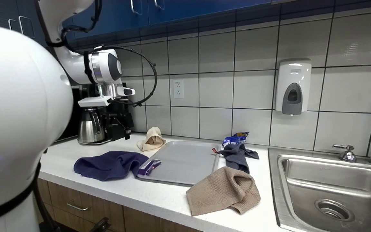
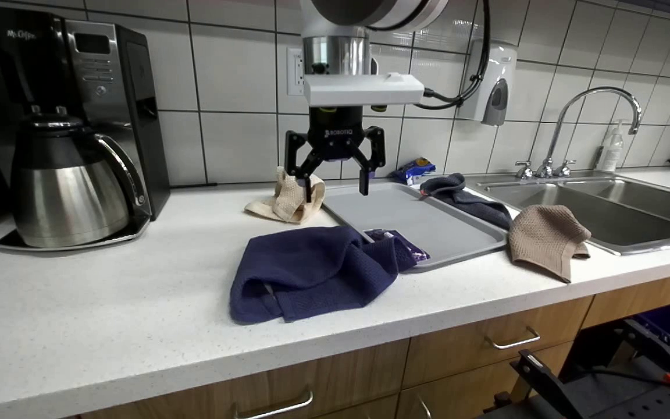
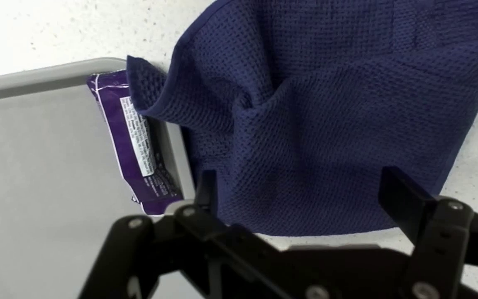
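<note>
The claw point(image 2: 336, 188) is spread wide above the worktop point(image 2: 137, 291); a purple packet point(image 3: 134, 145) on the gray tray point(image 1: 188, 161) is overlapped from the left by a navy cloth point(image 2: 312, 270).

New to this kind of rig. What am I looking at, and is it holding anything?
The machine is a white robot arm with a black two-fingered gripper. Two wide pictures come from cameras standing outside it; the close-up comes from a camera on its wrist, looking down. On the white counter lie a navy cloth and a gray tray with a purple packet in one corner. Near the tray are a blue packet, a cream cloth, a dark gray cloth and a tan cloth. Nothing is held: the gripper is open, hanging above the counter.
</note>
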Robot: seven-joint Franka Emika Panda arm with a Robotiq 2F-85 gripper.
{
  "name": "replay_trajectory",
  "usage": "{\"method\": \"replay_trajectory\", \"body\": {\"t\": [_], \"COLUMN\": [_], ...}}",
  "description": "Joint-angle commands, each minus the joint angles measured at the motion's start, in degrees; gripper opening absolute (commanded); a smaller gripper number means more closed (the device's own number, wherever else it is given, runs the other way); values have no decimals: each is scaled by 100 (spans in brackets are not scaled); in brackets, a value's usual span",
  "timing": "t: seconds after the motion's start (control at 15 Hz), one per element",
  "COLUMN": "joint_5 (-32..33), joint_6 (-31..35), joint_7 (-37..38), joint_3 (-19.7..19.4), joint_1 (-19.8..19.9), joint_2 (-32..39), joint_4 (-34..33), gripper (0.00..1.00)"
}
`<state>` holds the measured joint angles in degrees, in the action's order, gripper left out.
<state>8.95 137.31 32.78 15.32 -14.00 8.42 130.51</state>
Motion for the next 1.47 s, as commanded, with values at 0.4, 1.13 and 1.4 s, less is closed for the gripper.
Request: {"method": "replay_trajectory", "body": {"t": [0.4, 1.13, 1.4], "joint_5": [-83, 185, 201], "joint_6": [620, 918, 947], "joint_7": [-33, 29, 24], "joint_3": [-341, -785, -921], "joint_1": [-298, -784, -904], "joint_2": [685, 1344, 1494], "joint_4": [-74, -179, -258], "gripper": [100, 100, 100]}}
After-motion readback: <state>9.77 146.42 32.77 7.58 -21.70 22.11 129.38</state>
